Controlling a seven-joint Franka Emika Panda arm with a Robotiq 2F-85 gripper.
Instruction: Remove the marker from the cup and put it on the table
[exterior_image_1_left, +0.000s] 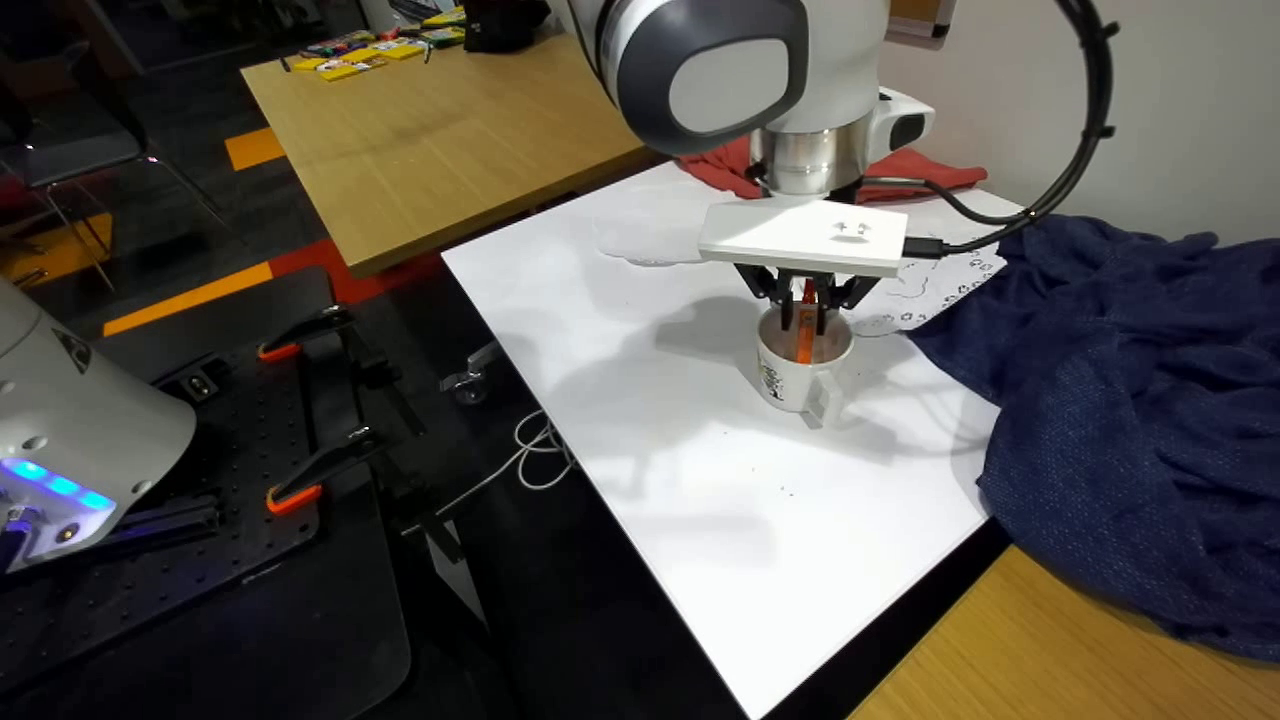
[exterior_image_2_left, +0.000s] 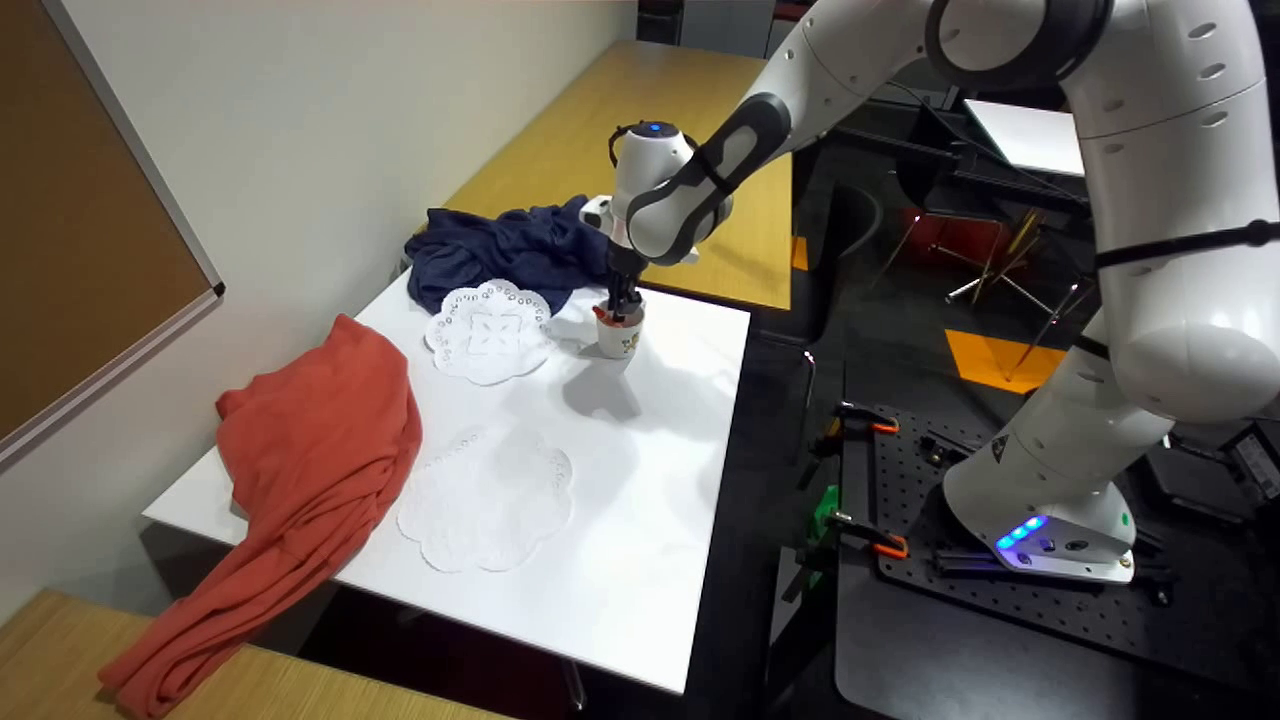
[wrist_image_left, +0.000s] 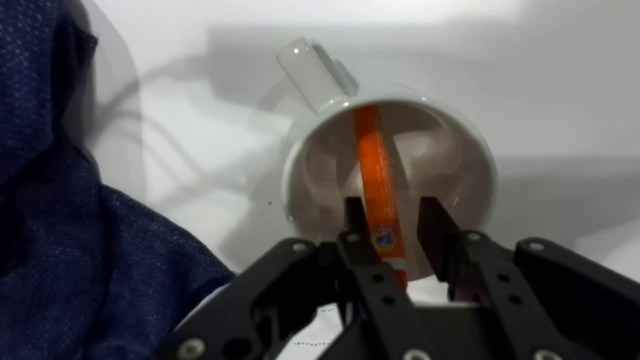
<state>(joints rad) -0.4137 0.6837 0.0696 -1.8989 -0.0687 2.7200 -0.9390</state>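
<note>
We observed the black two-fingered pincer (wrist_image_left: 391, 210) spread around the slim orange-red marker (wrist_image_left: 375, 165) leaning in the white ceramic mug (exterior_image_1_left: 793, 385), right on the smooth rectangular white surface (exterior_image_1_left: 700, 480).

Gripper (exterior_image_2_left: 624, 305) is pointing down at the mouth of the white cup (exterior_image_2_left: 617, 342). Cup is standing upright on the counter (exterior_image_2_left: 650, 560), under the gripper. Marker (exterior_image_2_left: 601, 313) is poking above the rim, red end just beside the gripper. Navy cloth (exterior_image_2_left: 510, 255) and a lacy doily (exterior_image_2_left: 490, 335) are lying near the gripper; red cloth (exterior_image_2_left: 320, 430) is hanging off the counter, well apart.
</note>
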